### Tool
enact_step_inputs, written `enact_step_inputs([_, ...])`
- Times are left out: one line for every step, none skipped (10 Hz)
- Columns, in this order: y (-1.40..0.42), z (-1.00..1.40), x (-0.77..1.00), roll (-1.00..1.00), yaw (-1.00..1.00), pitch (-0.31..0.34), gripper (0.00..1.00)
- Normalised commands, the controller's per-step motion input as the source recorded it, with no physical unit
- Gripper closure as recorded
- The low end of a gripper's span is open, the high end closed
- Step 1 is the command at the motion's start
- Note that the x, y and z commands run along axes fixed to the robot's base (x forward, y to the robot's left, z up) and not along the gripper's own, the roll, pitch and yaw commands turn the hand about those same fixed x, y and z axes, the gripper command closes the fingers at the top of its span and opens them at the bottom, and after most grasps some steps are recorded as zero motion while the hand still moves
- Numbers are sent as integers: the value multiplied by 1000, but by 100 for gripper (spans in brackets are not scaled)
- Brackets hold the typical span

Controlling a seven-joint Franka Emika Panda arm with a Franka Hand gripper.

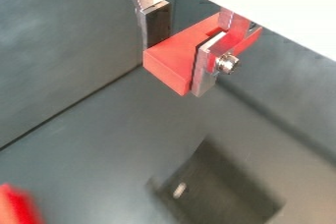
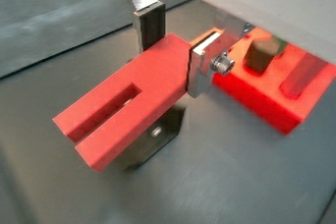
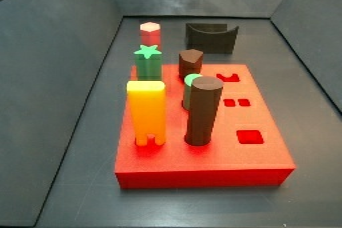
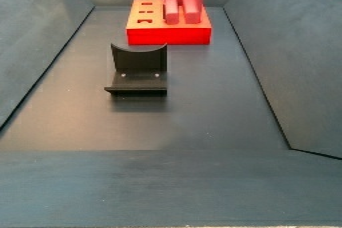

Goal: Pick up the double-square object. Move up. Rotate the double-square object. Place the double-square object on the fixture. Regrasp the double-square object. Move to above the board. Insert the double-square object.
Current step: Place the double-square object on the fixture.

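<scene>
Holding the double-square object (image 2: 118,110) aloft in the gripper (image 2: 175,56); shut on the bar near one end, silver plates pressed to its two opposite sides.

Seen in both wrist views: red bar clear of the floor, touching nothing but the pads. Long axis running out from the fingers towards the camera in a wrist view, grooved face up, free end well past the fingertips. Only the stubby clamped end (image 1: 178,59) seen from the opposite wrist angle.

Directly below the bar: the fixture (image 2: 157,141), partly covered by it. Shown too as a dark block under the gripper (image 1: 217,194). Standing apart from the board in a side view (image 4: 138,69).

Off beyond the gripped end: the board (image 2: 269,95), pegs upright on it. No gripper visible in the side view showing the board (image 3: 201,167) up close.

Judged step: rotation about done, placing on the fixture next. Hinges on lining the bar's long axis with the U-shaped notch, then descending straight. Cannot tell from these angles how square bar and notch lie. Risk: overhanging free end tipping once released.
</scene>
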Motion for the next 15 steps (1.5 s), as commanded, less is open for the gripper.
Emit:
enact_step_inputs([-287,-229,1000,-1000,-112,-89,100])
enact_step_inputs([-210,-172,1000,-1000,-110,-85,100])
enact_step_inputs([-105,-105,916,-1000,-105,-64,100])
enact_step_inputs([-65,-78,858,-1000,-102,-50,100])
enact_step_inputs([-7,-40,751,-1000,-96,-19,100])
enact_step_inputs([34,-23,658,-1000,-90,6,100])
enact_step_inputs([44,-20,592,-1000,-89,23,100])
enact_step_inputs([46,-25,501,-834,-81,39,100])
enact_step_inputs([46,-23,437,-672,-75,44,100])
enact_step_inputs([48,-23,353,-454,-72,51,100])
enact_step_inputs([42,-21,287,-305,-71,57,100])
enact_step_inputs([32,-15,217,-217,-68,58,100])
enact_step_inputs([133,-1000,158,-1000,-59,186,100])
enact_step_inputs([143,-1000,137,-1000,-87,181,100])
enact_step_inputs([140,-1000,145,-955,-113,193,100])
